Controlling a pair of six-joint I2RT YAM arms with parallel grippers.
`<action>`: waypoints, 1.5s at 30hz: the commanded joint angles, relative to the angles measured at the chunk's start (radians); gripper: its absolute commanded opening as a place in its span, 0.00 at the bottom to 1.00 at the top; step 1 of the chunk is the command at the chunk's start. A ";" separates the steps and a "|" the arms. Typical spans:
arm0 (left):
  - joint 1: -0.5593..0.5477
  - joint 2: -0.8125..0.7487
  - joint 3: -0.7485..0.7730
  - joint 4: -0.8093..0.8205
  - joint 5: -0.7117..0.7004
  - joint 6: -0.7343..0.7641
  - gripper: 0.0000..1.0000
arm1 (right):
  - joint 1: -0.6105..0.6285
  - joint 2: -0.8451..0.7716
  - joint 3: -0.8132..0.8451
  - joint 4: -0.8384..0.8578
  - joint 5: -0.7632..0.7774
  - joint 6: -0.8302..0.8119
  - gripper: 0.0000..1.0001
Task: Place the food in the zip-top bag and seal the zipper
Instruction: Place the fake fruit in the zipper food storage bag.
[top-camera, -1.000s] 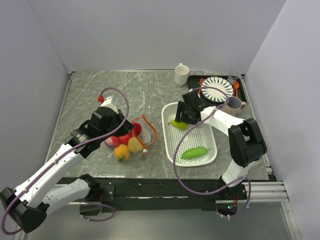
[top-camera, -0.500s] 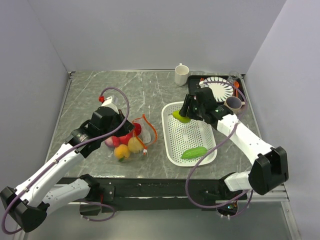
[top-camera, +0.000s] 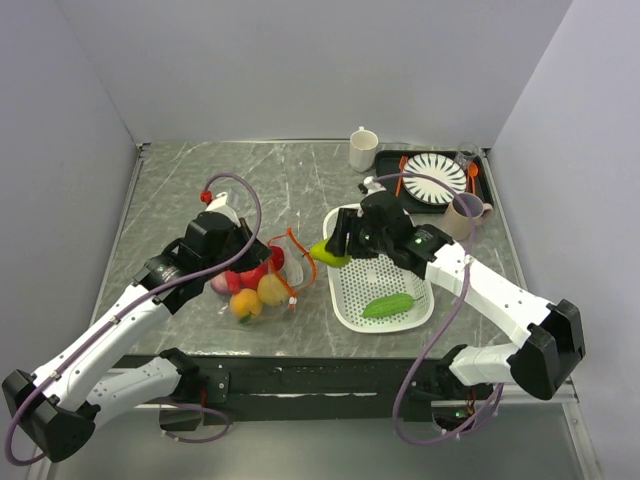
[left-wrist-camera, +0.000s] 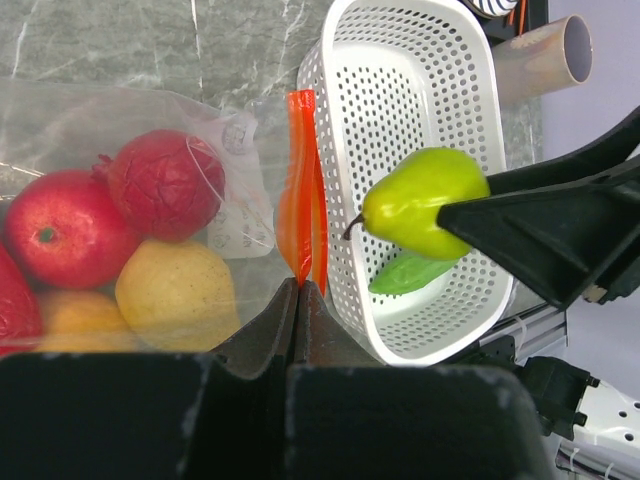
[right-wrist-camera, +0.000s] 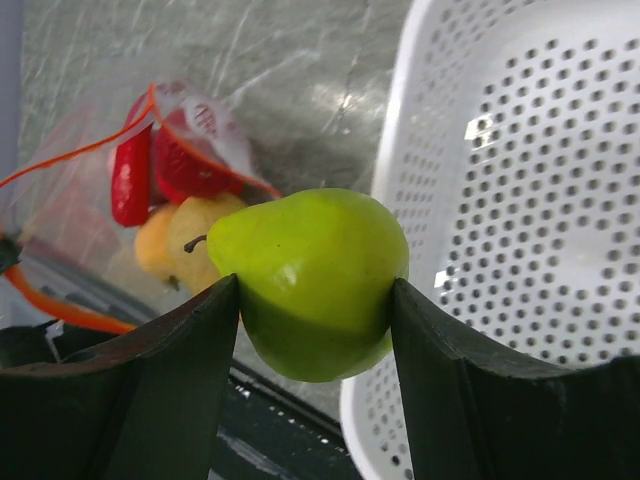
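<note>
Pear (left-wrist-camera: 418, 203), green, pinched in the right end effector (right-wrist-camera: 315, 310) above the bag-side rim of a white basket (left-wrist-camera: 400, 60) holding a green cucumber (top-camera: 388, 305), while the left end effector (left-wrist-camera: 298, 292), jaws pressed together, clamps the orange-red zipper (left-wrist-camera: 300, 190) of the zip-top bag (left-wrist-camera: 120, 110) of red and yellow fruit (left-wrist-camera: 60, 240) on the worktop (top-camera: 200, 180)

A white perforated basket (top-camera: 348, 296) is set on the marble counter (top-camera: 170, 190); a white mug (top-camera: 363, 149) is stood behind it.

Nothing readable; the print on the zip-top bag (left-wrist-camera: 238, 205) is blurred.
</note>
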 joint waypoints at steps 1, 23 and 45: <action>-0.003 -0.008 0.000 0.051 0.020 0.004 0.01 | 0.039 0.042 0.050 0.045 -0.018 0.044 0.36; -0.003 -0.052 -0.009 0.053 0.011 -0.002 0.01 | 0.175 0.331 0.204 0.286 -0.225 0.154 0.46; -0.003 -0.086 0.006 0.008 -0.064 -0.010 0.01 | 0.158 0.135 0.089 0.204 0.038 0.116 0.87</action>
